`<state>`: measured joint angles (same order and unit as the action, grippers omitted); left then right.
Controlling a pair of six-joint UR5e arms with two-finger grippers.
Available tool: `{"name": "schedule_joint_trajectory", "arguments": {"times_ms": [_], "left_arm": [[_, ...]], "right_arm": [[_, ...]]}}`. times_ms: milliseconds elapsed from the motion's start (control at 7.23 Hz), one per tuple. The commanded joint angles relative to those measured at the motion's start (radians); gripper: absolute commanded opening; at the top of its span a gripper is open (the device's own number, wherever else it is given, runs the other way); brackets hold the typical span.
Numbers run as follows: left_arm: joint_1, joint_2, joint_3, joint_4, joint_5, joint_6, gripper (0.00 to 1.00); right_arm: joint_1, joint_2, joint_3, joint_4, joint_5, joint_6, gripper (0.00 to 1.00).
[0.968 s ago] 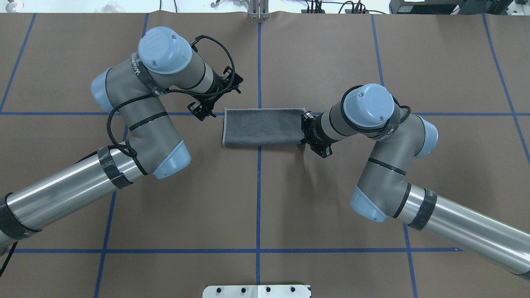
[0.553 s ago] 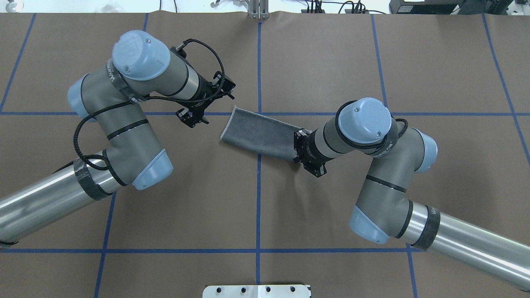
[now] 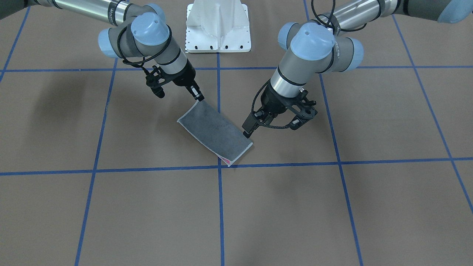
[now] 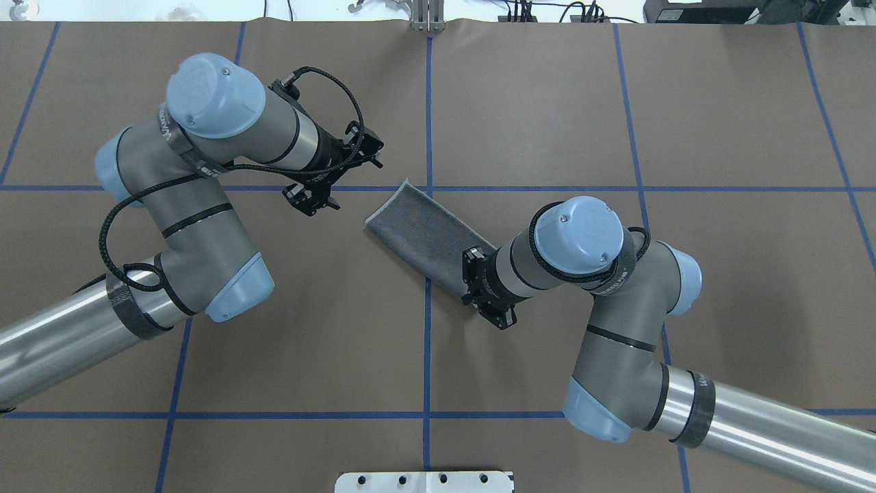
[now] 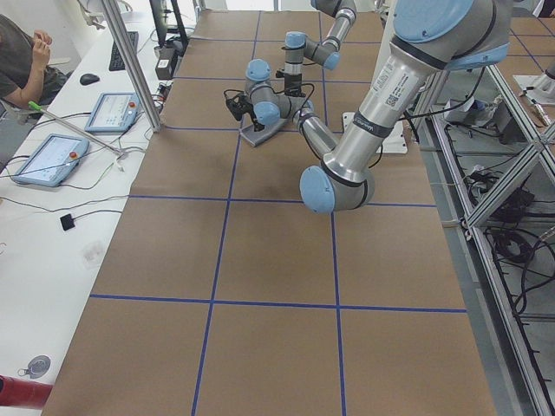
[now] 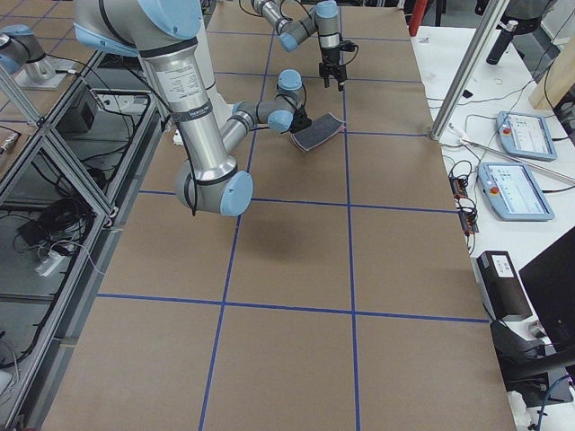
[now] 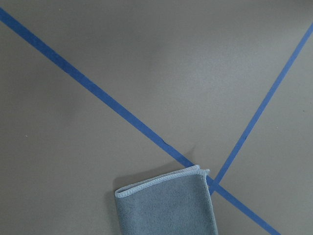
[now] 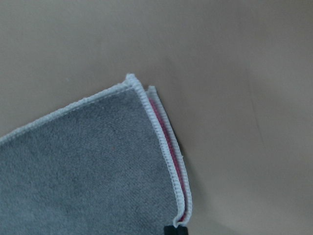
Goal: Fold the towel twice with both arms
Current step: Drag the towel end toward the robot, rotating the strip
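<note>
- Towel [image 4: 426, 234] is now a grey strip lying diagonal on the desk [image 4: 547, 103]. A second ago it ran straight along the crosswise tape line [image 4: 718, 188].
- Right arm [image 4: 578, 236] has swung its end of the towel back toward the robot. The right jaws are pinched on that short edge, and pink shows between the layers there.
- The free end sits by the tape crossing, its rim slightly curled.
- Left arm [image 4: 212, 96] has drawn off to its own side, clear of the cloth. Left jaws: wide open.
- Reading: first fold done; the strip is likely being re-aimed for the second fold, which is not yet begun.
</note>
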<state>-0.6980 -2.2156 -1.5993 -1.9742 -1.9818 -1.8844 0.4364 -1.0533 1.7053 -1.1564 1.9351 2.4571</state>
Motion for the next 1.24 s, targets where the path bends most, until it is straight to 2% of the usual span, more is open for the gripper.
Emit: {"name": "schedule_joint_trajectory", "arguments": {"times_ms": [0,553,1106], "left_arm": [[0.0,0.0,-0.001,0.0,0.0,-0.001,1.0],[0.0,0.0,-0.036,0.053,0.0,-0.001,1.0],[0.0,0.0,-0.036,0.054,0.0,0.001,1.0]], "right_arm": [[-0.04,0.033,0.001,0.0,-0.007,0.037,0.0],[-0.094,0.073,-0.016,0.0,-0.037,0.066,0.0],[-0.111,0.096,-0.032,-0.002,-0.042,0.066,0.0]]}}
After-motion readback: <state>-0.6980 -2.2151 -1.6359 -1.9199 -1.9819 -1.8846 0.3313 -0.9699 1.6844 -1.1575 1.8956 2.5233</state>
